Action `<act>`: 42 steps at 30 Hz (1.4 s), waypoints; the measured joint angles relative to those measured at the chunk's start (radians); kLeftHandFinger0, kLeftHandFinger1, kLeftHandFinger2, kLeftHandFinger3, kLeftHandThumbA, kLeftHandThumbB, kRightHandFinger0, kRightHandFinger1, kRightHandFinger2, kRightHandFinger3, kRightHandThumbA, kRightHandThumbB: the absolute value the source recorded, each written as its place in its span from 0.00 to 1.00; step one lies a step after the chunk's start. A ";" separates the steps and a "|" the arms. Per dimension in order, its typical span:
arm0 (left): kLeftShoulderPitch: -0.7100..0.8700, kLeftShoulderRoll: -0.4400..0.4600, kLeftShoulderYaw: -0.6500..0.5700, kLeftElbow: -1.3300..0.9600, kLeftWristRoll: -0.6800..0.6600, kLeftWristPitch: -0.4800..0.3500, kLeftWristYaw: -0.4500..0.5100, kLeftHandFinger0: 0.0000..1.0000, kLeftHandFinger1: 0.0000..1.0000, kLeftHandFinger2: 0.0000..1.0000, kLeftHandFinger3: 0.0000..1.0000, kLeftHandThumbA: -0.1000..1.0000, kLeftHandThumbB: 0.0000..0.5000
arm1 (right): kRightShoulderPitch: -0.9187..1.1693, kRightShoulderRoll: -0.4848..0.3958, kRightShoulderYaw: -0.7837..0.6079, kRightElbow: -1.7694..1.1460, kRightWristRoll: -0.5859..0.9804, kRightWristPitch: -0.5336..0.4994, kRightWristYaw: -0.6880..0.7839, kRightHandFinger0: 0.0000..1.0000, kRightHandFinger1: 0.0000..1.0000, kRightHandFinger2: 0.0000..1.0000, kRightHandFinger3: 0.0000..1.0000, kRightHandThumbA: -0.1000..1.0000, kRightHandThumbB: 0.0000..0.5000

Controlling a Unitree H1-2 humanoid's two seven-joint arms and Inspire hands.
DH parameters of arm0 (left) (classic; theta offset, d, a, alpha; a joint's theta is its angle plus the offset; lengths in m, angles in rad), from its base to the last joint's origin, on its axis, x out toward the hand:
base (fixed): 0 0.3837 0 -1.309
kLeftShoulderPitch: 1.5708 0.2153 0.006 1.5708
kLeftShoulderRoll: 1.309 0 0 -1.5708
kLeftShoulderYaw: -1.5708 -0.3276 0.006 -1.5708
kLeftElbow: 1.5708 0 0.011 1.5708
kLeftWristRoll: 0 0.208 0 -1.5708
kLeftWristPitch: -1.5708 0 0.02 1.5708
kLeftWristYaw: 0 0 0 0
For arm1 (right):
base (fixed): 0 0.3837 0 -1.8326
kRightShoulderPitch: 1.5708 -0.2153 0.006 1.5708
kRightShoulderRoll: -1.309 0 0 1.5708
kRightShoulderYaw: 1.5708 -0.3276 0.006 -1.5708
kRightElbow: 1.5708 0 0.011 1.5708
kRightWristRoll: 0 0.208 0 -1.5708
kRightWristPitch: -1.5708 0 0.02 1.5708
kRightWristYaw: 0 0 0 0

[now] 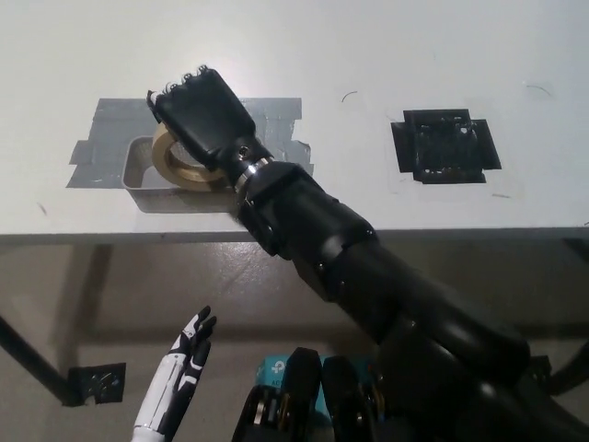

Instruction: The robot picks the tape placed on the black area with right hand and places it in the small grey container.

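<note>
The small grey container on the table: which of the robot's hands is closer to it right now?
The right hand. It hangs directly over the grey container, holding the tape. The white left hand rests low, below the table edge, away from it.

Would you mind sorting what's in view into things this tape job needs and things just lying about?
Part of the job:
- black right hand, shut on the tan ring-shaped roll of tape
- small grey mesh container, under that roll
- black taped square on the white table, now bare

Just there:
- white left hand, idle below the table edge
- grey tape patch under the container
</note>
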 measured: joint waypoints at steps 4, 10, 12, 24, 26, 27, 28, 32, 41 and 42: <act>-0.004 0.001 -0.006 -0.003 0.001 0.000 -0.001 1.00 1.00 1.00 1.00 1.00 0.18 | -0.001 -0.001 0.000 0.009 0.000 0.001 0.012 0.00 0.00 0.26 0.40 0.00 0.68; -0.013 0.004 -0.012 -0.004 -0.001 0.000 -0.007 1.00 1.00 1.00 1.00 1.00 0.14 | -0.025 -0.026 -0.013 0.014 0.004 0.003 0.017 0.00 0.00 0.26 0.43 0.00 0.57; -0.013 0.004 -0.017 -0.005 -0.001 0.001 -0.010 1.00 1.00 1.00 1.00 1.00 0.16 | -0.035 -0.034 -0.019 0.014 0.006 0.003 0.017 0.00 0.00 0.28 0.40 0.00 0.58; -0.006 0.005 -0.035 -0.021 0.003 0.008 -0.029 1.00 1.00 1.00 1.00 1.00 0.15 | -0.043 -0.034 -0.069 0.015 0.033 -0.004 0.013 1.00 1.00 1.00 1.00 0.69 0.95; -0.006 0.005 -0.037 -0.022 0.006 0.008 -0.032 1.00 1.00 1.00 1.00 1.00 0.15 | -0.042 -0.033 -0.079 0.016 0.043 -0.001 0.048 1.00 1.00 1.00 1.00 0.82 1.00; -0.007 0.005 -0.037 -0.022 0.008 0.008 -0.033 1.00 1.00 1.00 1.00 1.00 0.13 | -0.040 -0.033 -0.082 0.017 0.046 0.001 0.068 1.00 1.00 1.00 1.00 0.79 1.00; -0.007 0.005 -0.039 -0.022 0.011 0.008 -0.033 1.00 1.00 1.00 1.00 1.00 0.13 | -0.036 -0.032 -0.087 0.017 0.049 0.002 0.085 1.00 1.00 1.00 1.00 0.80 0.98; -0.006 0.009 -0.042 -0.024 0.015 0.009 -0.036 1.00 1.00 1.00 1.00 1.00 0.15 | -0.014 -0.028 -0.100 0.017 0.064 0.009 0.143 1.00 1.00 1.00 1.00 0.81 0.96; -0.007 0.008 -0.043 -0.041 0.025 0.011 -0.037 1.00 1.00 1.00 1.00 1.00 0.14 | 0.021 -0.027 -0.120 0.016 0.087 0.024 0.228 1.00 1.00 1.00 1.00 0.80 0.88; -0.007 0.008 -0.043 -0.041 0.026 0.011 -0.037 1.00 1.00 1.00 1.00 1.00 0.13 | 0.024 -0.027 -0.122 0.016 0.088 0.025 0.233 1.00 1.00 1.00 1.00 0.80 0.87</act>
